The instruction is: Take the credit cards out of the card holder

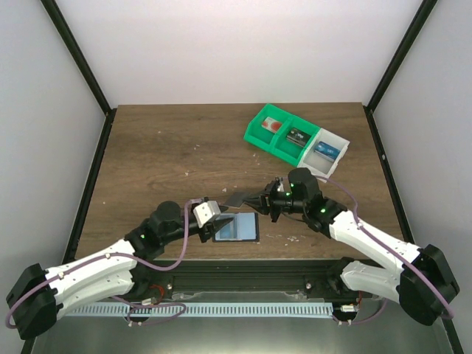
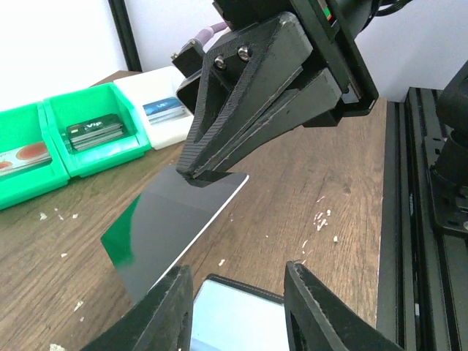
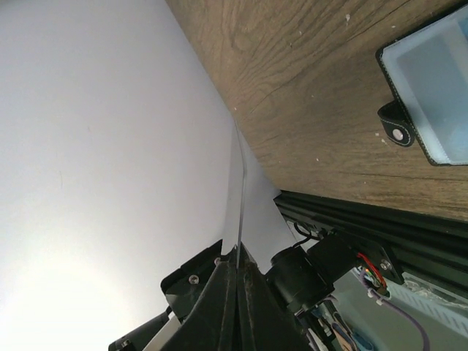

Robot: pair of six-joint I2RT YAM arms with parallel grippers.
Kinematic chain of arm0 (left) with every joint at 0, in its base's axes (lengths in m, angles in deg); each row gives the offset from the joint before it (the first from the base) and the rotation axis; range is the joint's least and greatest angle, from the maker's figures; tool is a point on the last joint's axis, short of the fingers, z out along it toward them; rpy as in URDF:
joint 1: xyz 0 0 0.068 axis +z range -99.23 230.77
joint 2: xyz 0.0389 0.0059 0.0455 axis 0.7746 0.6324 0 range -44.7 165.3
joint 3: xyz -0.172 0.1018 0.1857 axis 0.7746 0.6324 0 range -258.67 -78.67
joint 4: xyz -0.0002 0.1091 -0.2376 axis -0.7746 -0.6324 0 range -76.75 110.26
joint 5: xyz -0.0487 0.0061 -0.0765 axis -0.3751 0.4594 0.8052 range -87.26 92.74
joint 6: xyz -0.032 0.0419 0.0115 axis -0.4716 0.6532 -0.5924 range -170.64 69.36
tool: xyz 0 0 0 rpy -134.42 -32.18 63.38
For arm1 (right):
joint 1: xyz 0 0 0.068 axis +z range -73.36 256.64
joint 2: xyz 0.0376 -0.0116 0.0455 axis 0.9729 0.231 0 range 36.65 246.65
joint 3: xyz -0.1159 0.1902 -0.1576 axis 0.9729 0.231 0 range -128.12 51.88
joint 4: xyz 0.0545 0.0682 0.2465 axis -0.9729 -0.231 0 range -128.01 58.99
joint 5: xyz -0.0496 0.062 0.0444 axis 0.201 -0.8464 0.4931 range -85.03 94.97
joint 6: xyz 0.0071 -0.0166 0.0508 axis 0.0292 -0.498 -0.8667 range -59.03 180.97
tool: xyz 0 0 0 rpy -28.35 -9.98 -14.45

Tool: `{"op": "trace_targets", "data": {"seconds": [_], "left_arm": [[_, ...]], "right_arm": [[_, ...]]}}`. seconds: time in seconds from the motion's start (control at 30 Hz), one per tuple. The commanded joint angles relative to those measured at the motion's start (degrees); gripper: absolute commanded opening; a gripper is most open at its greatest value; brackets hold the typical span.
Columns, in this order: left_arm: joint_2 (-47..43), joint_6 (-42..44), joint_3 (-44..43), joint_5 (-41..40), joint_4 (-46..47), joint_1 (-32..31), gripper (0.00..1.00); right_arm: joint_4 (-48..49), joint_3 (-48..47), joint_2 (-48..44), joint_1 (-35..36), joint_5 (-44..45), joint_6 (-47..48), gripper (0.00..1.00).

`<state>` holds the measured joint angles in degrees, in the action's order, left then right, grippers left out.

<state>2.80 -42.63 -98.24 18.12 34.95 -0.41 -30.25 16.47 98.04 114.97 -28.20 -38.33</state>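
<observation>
Card holder (image 1: 240, 230) flat, long axis left-right; right jaws tight on dark card (image 2: 172, 230), left jaws' grip unclear.

The table (image 1: 169, 147) is a dark brown wood-grain board, its grain running left to right. Near its front edge, about midway across, the card holder (image 1: 240, 228) lies open and flat on the wood. Its pale blue-grey inner panels face up inside a black border, and a small black tab sticks out from one side. At the far right, set at a slant, two green bins (image 1: 282, 133) and a white bin (image 1: 313, 164) stand touching in a row. Small pale specks (image 1: 291, 237) are scattered over the board, several just beside the card holder. A black rail (image 1: 295, 269) runs along the near edge.
</observation>
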Motion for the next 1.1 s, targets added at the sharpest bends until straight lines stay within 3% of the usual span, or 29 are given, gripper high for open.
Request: {"op": "trace_targets", "data": {"seconds": [0.0, 0.43, 1.07], "left_arm": [[-0.5, 2.6, -1.1, -2.1, 1.8, -0.3, 0.36], [-5.7, 1.6, 1.3, 1.4, 5.8, -0.3, 0.36], [1.9, 5.4, -0.8, 8.0, 2.4, -0.6, 0.41]], "right_arm": [[1.8, 0.1, 0.0, -0.1, -3.3, -0.4, 0.00], [1.6, 3.2, 0.7, -0.1, -3.9, -0.9, 0.01], [2.6, 2.3, 0.4, -0.1, -5.3, -0.8, 0.00]]}}
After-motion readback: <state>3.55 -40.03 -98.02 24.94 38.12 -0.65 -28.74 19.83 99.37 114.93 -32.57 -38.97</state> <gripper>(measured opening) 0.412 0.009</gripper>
